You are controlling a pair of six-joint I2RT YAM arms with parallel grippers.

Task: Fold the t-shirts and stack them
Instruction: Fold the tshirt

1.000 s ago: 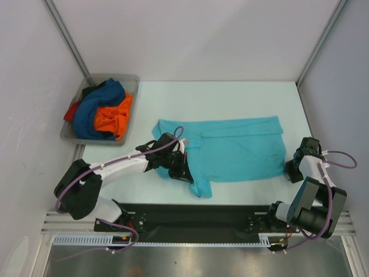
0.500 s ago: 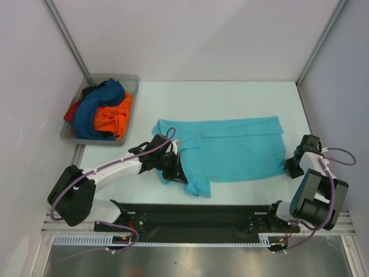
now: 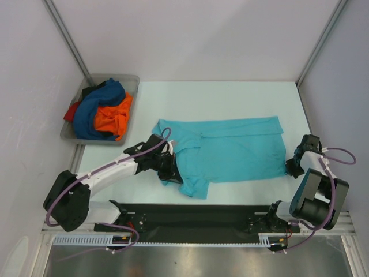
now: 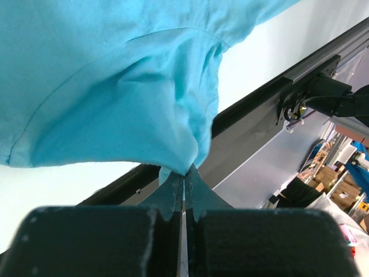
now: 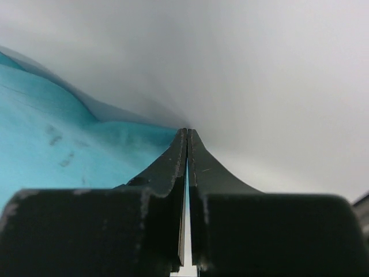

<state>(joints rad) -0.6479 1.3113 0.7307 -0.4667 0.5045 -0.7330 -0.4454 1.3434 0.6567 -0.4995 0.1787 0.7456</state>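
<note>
A turquoise t-shirt [image 3: 236,150] lies spread across the middle of the table, its upper edge folded over. My left gripper [image 3: 174,171] is at its left lower part, shut on a bunched fold of the cloth; in the left wrist view the fingertips [image 4: 184,173] pinch the turquoise shirt [image 4: 115,86], which hangs lifted above them. My right gripper [image 3: 290,167] is at the shirt's right lower corner. In the right wrist view it [image 5: 186,133] is shut with a thin strip of turquoise cloth [image 5: 46,133] between the fingers. Dark blue [image 3: 95,112], orange [image 3: 112,118] and red [image 3: 72,111] shirts lie heaped in the tray.
A grey plastic tray [image 3: 134,86] stands at the table's far left corner. White walls close in the left, back and right sides. A black rail [image 3: 196,213] runs along the near edge between the arm bases.
My left gripper has drawn a little to the left with the cloth, dragging the shirt's lower left flap leftward. The right gripper has stayed at the right corner.
</note>
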